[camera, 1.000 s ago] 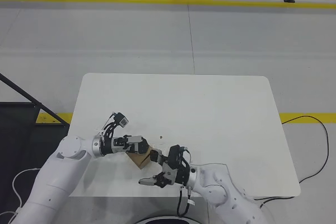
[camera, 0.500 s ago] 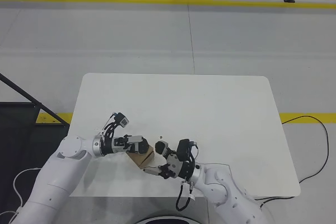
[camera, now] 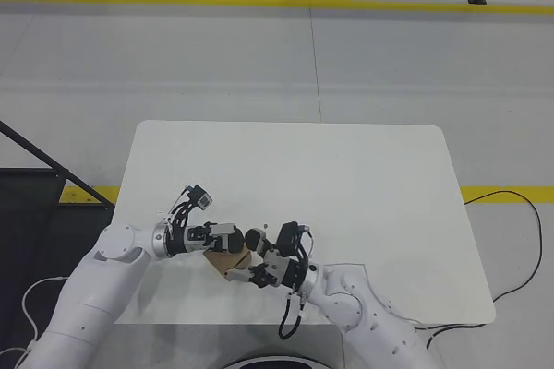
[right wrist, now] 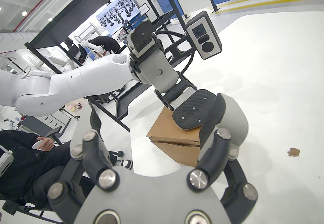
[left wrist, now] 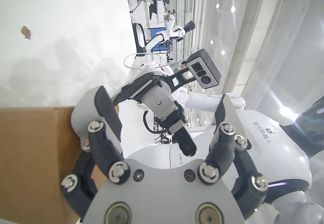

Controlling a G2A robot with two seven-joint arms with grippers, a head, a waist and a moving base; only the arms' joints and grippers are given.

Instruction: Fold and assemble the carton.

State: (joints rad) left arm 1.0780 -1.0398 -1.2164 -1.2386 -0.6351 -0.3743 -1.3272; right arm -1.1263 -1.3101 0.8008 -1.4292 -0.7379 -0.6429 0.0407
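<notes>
Right wrist view: the left jaws stand spread wide, one ribbed pad (right wrist: 193, 112) laid flat on the top face of the carton (right wrist: 174, 140), the other finger lifted clear above it. The right jaws are spread too and grip nothing, with one finger (right wrist: 222, 118) just beside the carton's corner and close to that left pad. In the left wrist view, brown card touches one left finger only. The carton rests on the table (camera: 351, 184) in its near left part, close to the near edge, between the two arms. A gaping seam runs along the face turned to the right arm, so the step in hand is likely pressing a flap home. To do it well, let the left pad bear straight down as an anchor. Set the right finger squarely on the loose flap and push evenly, since the light box could skid. A small brown scrap (right wrist: 293, 151) lies on the table apart from the carton, to its far right.
</notes>
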